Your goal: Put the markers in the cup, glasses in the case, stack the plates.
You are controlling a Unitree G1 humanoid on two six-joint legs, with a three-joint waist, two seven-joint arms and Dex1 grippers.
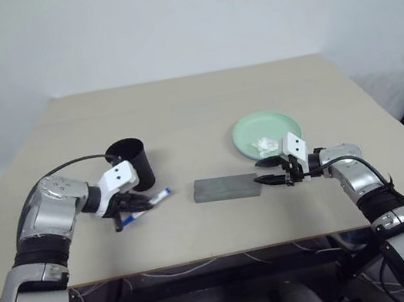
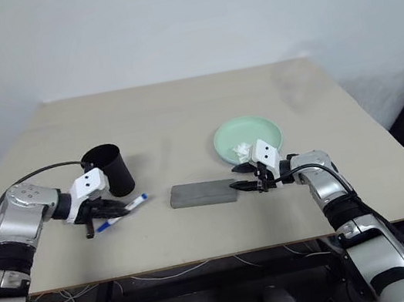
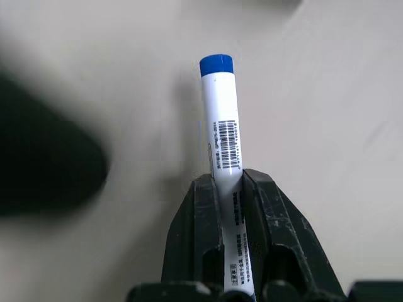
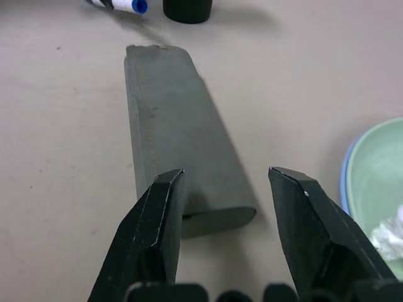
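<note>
On the left of the table (image 1: 203, 112), the left gripper (image 1: 123, 212) is clamped on the marker (image 1: 149, 205), just in front of the black cup (image 1: 132, 163). In the middle lies the closed grey case (image 1: 226, 187). The right gripper (image 1: 264, 171) holds nothing, fingers apart at the case's end, beside the green plate (image 1: 264, 128) on the blue plate (image 4: 344, 182).

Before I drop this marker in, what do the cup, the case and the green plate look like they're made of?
The cup: black, plain, probably plastic with a dull sheen. The case: grey and matte; a stitched seam along one edge suggests a fabric or leatherette cover, though I can't be sure. The green plate: smooth mint surface with a soft shine, likely plastic.
</note>
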